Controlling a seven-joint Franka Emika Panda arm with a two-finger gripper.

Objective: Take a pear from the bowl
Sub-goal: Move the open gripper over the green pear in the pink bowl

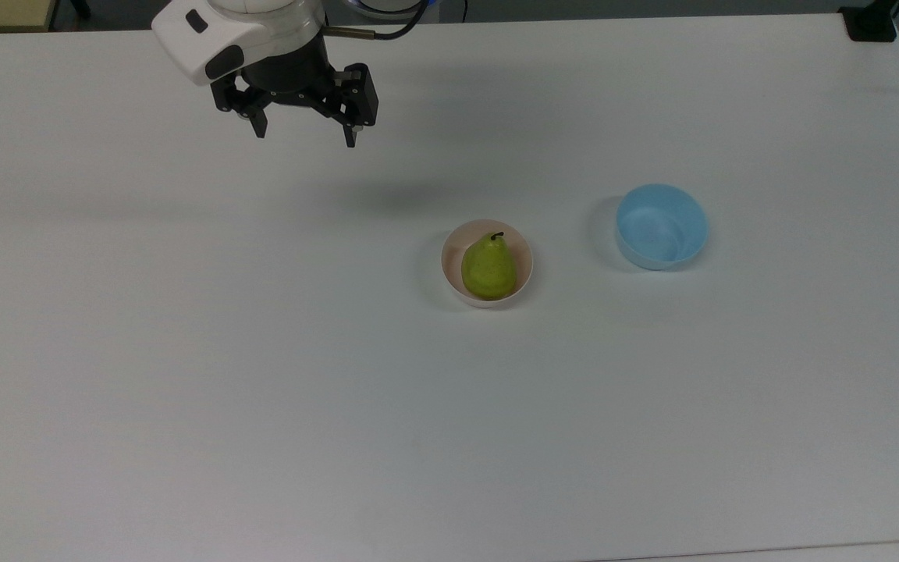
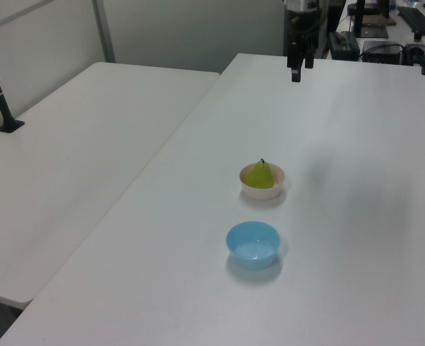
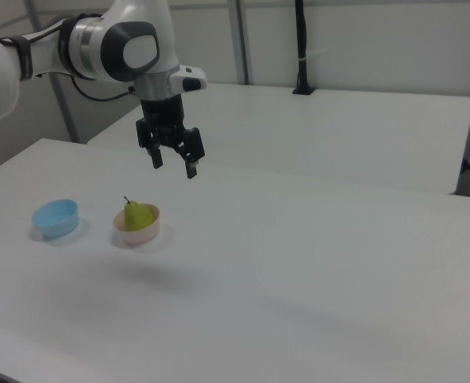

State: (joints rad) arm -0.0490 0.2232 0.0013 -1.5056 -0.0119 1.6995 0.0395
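Observation:
A yellow-green pear (image 1: 488,268) (image 2: 260,175) (image 3: 138,215) with a short dark stem sits upright in the pale pink bowl (image 1: 451,272) (image 2: 263,192) (image 3: 138,234) near the middle of the white table. My gripper (image 1: 305,139) (image 2: 297,73) (image 3: 173,168) hangs open and empty high above the table, well away from the bowl toward the top view's upper left. Its black fingers (image 1: 260,125) point down at bare tabletop.
A light blue bowl (image 1: 661,226) (image 2: 253,244) (image 3: 56,218) stands empty beside the pink one, to the top view's right. A second white table (image 2: 68,158) adjoins in the left view's left. A black post base (image 1: 871,23) sits at the top view's far right corner.

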